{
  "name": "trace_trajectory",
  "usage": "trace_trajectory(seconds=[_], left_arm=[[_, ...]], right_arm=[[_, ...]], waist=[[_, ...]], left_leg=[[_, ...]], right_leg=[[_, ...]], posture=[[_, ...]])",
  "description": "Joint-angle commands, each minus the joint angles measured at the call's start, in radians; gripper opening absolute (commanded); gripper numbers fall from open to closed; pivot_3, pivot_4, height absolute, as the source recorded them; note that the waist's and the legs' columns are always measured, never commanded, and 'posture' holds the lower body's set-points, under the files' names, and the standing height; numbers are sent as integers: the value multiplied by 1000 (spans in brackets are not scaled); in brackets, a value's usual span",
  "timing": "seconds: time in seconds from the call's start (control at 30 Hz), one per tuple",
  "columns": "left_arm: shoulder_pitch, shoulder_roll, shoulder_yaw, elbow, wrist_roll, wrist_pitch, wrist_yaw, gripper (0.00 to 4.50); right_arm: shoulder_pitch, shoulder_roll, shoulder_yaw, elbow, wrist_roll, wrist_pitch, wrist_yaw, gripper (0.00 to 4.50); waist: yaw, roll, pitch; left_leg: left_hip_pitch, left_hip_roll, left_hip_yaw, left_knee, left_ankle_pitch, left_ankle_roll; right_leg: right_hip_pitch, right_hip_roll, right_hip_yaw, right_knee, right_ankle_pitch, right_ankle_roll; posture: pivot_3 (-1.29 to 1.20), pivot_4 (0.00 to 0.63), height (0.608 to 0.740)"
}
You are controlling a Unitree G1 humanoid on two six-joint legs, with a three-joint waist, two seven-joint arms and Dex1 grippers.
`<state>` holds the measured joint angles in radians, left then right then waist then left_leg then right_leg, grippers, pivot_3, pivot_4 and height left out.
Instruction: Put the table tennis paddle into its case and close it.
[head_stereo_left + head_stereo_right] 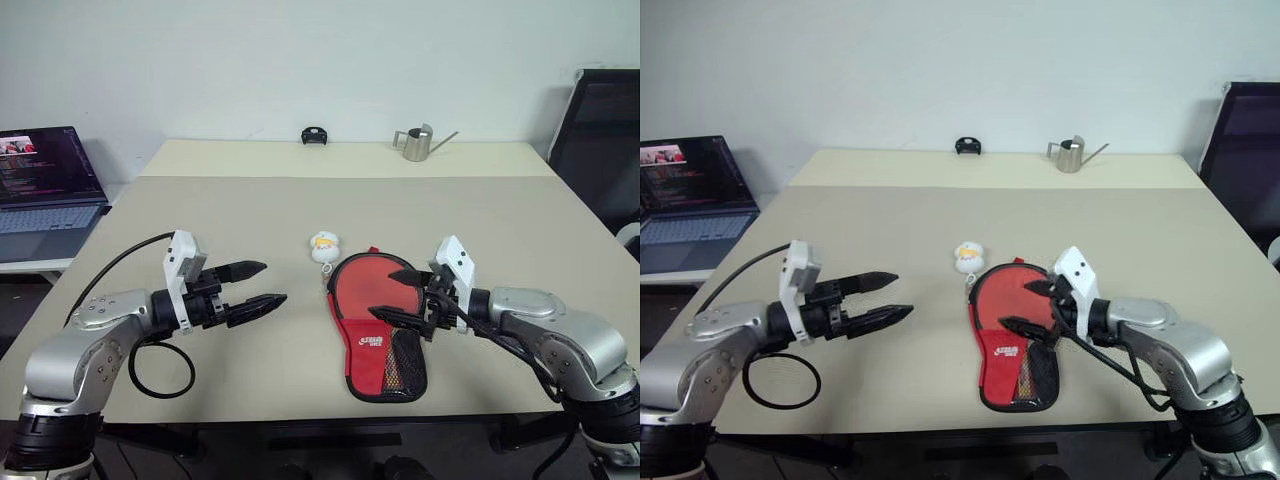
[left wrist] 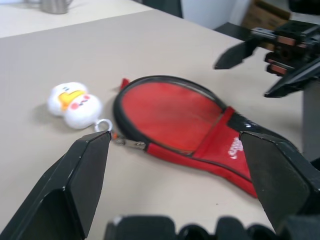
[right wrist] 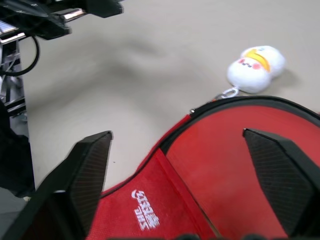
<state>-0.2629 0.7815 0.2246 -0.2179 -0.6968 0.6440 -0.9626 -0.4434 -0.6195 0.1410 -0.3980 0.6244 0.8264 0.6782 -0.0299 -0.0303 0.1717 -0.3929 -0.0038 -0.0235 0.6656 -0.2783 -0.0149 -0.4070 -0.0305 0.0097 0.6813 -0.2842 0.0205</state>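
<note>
Because the case point(image 1: 370, 325) lies flat on the surface point(image 1: 250, 210) with its round end toward twelve o'clock and its narrow mesh-pocket end toward six, both arms can reach it from either side. The red face showing inside the black edging appears to be the table tennis paddle point(image 2: 170, 112) already seated within, though I cannot tell rubber from fabric lining with certainty; no handle is visible. The zip pull sits at the case's ten o'clock edge, with the white-yellow charm point(image 1: 325, 246) trailing from it just beyond, toward eleven o'clock. That places the pull on the open side, where a tool can get at it.

The left tool point(image 1: 255, 290) hangs above the surface at nine o'clock of the case, well apart from it, fingers spread and holding nothing. The right tool point(image 1: 400, 295) hovers over the case at its three o'clock edge, fingers likewise spread wide and empty, apparently placed to steady the cover.

In my judgement, the closing remains: the zip looks undrawn around the round end.
</note>
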Motion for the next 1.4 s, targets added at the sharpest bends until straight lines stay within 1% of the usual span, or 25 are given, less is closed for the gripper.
trace_trajectory(seconds=[0.03,0.07,0.2,0.3,0.43,0.57,0.67,0.87,1.03,1.13,1.27,1.33,1.4], left_arm=[[-37,2,37,14,9,-11,40,4500],[-40,2,37,17,10,-10,45,4500],[-68,3,43,66,50,-33,85,4500],[-69,9,46,75,59,-39,84,4500],[-82,6,40,84,73,-36,99,4500],[-106,0,19,92,87,-31,114,4500],[-131,-4,3,106,94,-13,123,4500],[-231,-25,-75,182,178,-11,169,4500],[-326,-53,-144,284,262,-18,193,4500],[-399,-91,-176,350,290,-15,197,4500],[-517,-171,-250,501,380,-52,223,4500],[-550,-195,-260,555,402,-59,221,4500],[-560,-202,-258,577,413,-66,214,4500]], right_arm=[[-27,9,33,39,-58,-73,49,4483],[-28,11,39,49,-70,-83,57,4483],[-102,112,95,246,-189,-198,40,4483],[-135,162,113,366,-246,-246,49,4483],[-162,199,137,528,-318,-272,64,4483],[-155,204,153,618,-387,-312,75,4483],[-147,208,158,648,-419,-332,85,4483],[-92,185,194,624,-473,-375,134,4483],[-79,225,173,653,-480,-360,108,4483],[-82,244,161,677,-480,-363,98,4483],[-86,269,153,686,-486,-362,91,4483],[-88,281,150,687,-491,-360,88,4483],[-88,285,148,688,-495,-359,88,4483]], waist=[[0,0,0],[1,0,0],[-4,0,0],[-1,0,0],[1,0,0],[1,0,0],[2,-1,-1],[3,-3,-3],[2,-5,-5],[0,-5,-5],[1,-5,-5],[-2,-5,-5],[-7,-5,-5]], left_leg=[[0,0,0,0,0,0],[0,0,0,0,0,0],[1,0,0,0,0,0],[1,0,0,0,0,0],[0,0,0,0,0,0],[1,0,0,0,0,0],[2,0,0,0,0,0],[5,-1,0,0,0,0],[7,-1,0,0,0,0],[10,-1,0,0,0,0],[16,-1,0,0,0,0],[20,-1,0,0,0,0],[21,-1,0,-1,0,0]], right_leg=[[0,0,0,0,0,0],[0,0,0,0,0,0],[0,0,1,1,0,0],[0,0,0,1,0,0],[0,0,0,0,0,0],[0,-1,0,0,0,0],[2,-1,0,1,0,0],[4,-1,0,1,0,0],[5,-1,0,2,0,0],[8,-1,0,2,0,0],[15,0,-1,1,0,0],[19,0,-1,0,0,0],[19,0,0,1,0,0]], posture=[[0,150,740],[0,150,740],[0,150,740],[0,150,740],[0,150,740],[0,150,740],[0,150,740],[0,150,740],[0,150,740],[0,150,740],[0,150,740],[0,150,740],[0,150,740]])
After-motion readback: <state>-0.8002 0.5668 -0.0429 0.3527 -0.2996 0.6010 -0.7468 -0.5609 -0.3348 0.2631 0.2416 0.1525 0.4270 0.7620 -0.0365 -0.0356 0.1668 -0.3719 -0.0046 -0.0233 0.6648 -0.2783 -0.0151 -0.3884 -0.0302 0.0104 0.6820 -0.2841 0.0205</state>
